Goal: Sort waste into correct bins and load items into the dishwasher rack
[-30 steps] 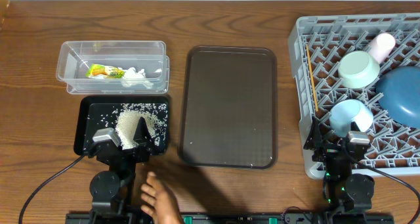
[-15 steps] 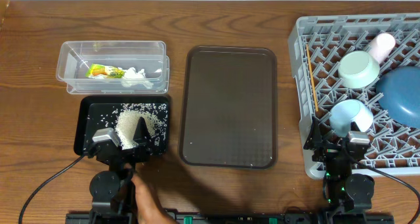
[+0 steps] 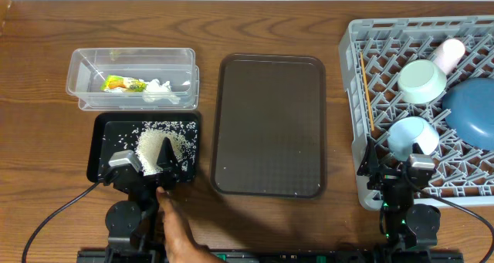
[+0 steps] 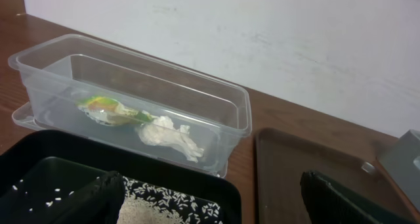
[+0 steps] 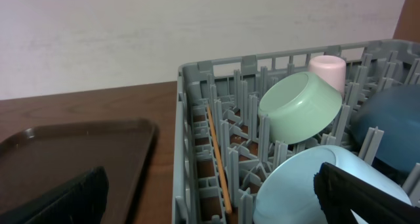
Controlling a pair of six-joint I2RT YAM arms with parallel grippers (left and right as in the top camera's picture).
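Wooden table (image 3: 38, 139), plain white wall behind, and to me the sorting looks basically done. Dry rubbish is in the clear tub (image 3: 77, 62): the snack wrapper (image 3: 123, 83) and the crumpled tissue (image 3: 162, 92) lie side by side on its floor. The rice (image 3: 158, 139) is heaped in the black tray (image 3: 104, 151) just in front of it, I guess to keep food waste apart from packaging.

All the dishes sit in the grey rack (image 3: 349, 78). The dark-blue dish (image 3: 471, 112) and the mint bowl (image 3: 421, 82) are tipped on edge against the pegs, probably so they'd drain. The light-blue bowl (image 3: 409, 136) is nearer the front, the pink cup (image 3: 449, 53) is at the back, and the chopstick (image 3: 366, 93) lies along the left wall. The brown serving tray (image 3: 270, 124) in the middle is bare.

The left gripper (image 4: 213, 188) hangs over the black tray's near edge, fingers spread wide and holding nothing, with the rice just ahead of it. The right gripper (image 5: 210, 184) is likewise spread and empty at the rack's near-left corner, light-blue bowl right in front. Someone's hand (image 3: 176, 228) is in by the left arm's base, can't tell why
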